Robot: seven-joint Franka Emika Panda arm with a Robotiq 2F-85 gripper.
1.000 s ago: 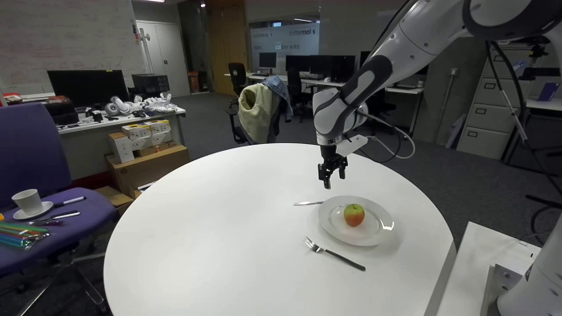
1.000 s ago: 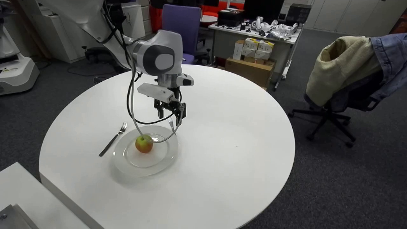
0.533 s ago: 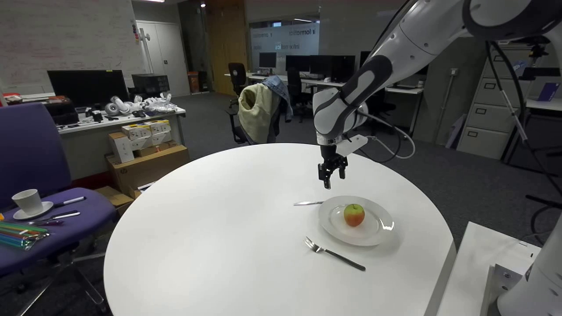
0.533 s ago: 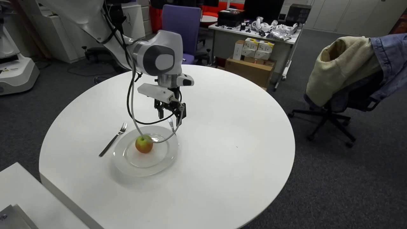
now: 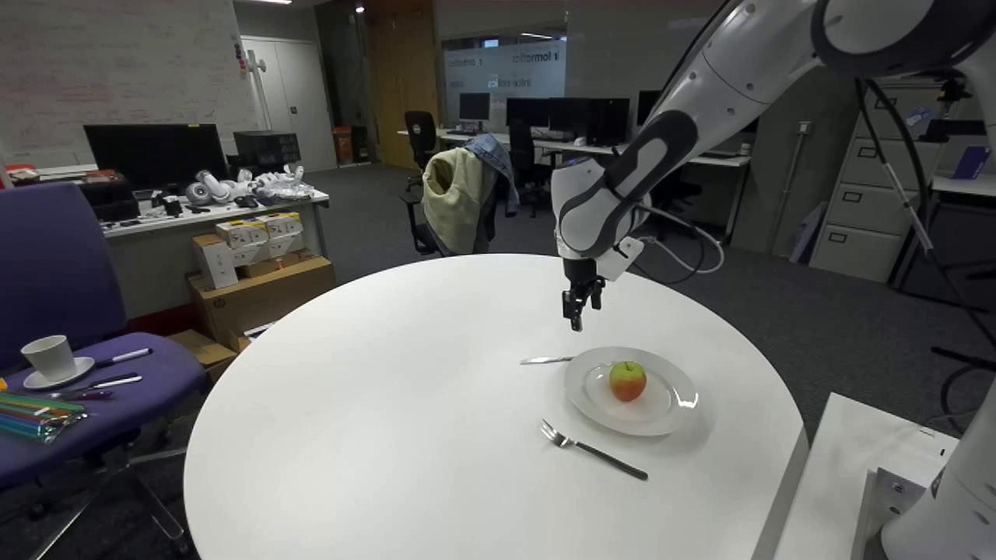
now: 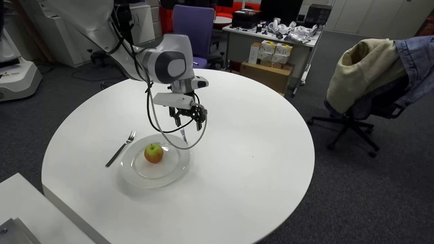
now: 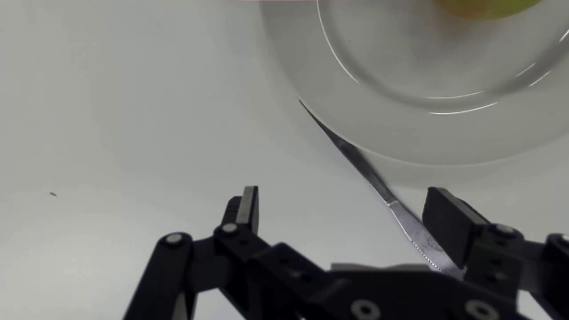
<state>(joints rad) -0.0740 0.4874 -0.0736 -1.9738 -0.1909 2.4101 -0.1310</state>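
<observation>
Black gripper, jaws wide and empty, has turned slightly above the knife.

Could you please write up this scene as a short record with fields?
fingers: spread apart, empty, above the table
knife: nearest the fingers, dark end partly hidden by the plate
plate: on the table, bearing an apple
fork: on the table, apart from the plate
cup: on a saucer on the purple chair

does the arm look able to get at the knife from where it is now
Probably yes: the gripper hangs open and empty near the knife, whose blade lies clear of the plate, though the plate seems to cover part of the handle.
</observation>
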